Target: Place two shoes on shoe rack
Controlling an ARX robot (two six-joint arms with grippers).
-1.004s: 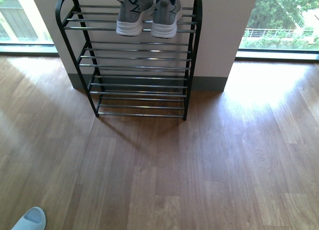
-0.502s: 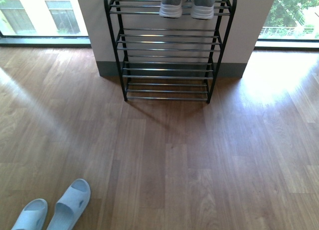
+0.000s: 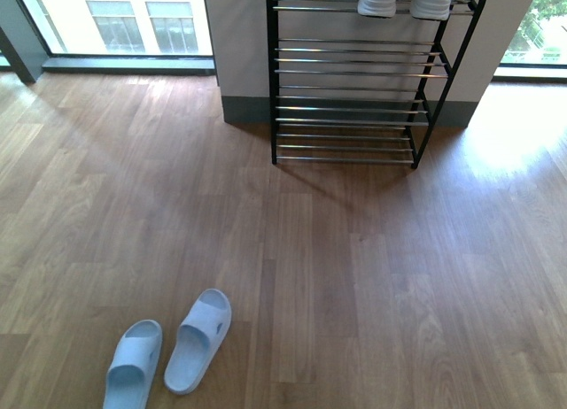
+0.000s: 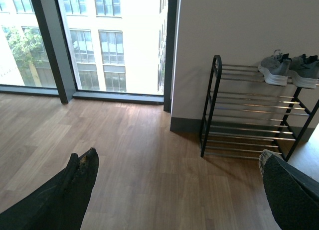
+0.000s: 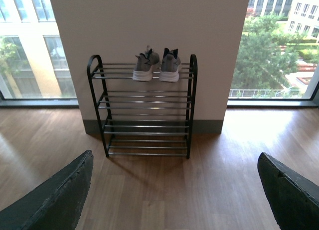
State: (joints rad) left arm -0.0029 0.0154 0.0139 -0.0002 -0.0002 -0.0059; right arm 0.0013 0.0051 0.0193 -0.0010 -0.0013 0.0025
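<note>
The pair of grey knit sneakers (image 5: pixel 157 66) sits side by side on the top tier of the shoe rack (image 5: pixel 147 94), white-soled heels facing out, nearer its right end in the front view. The pale blue slide slippers (image 3: pixel 199 338) lie together on the wooden floor (image 3: pixel 372 276), well apart from the rack. The left gripper (image 4: pixel 179 190) and the right gripper (image 5: pixel 172 195) are both released, jaws spread wide with nothing between them.
</note>
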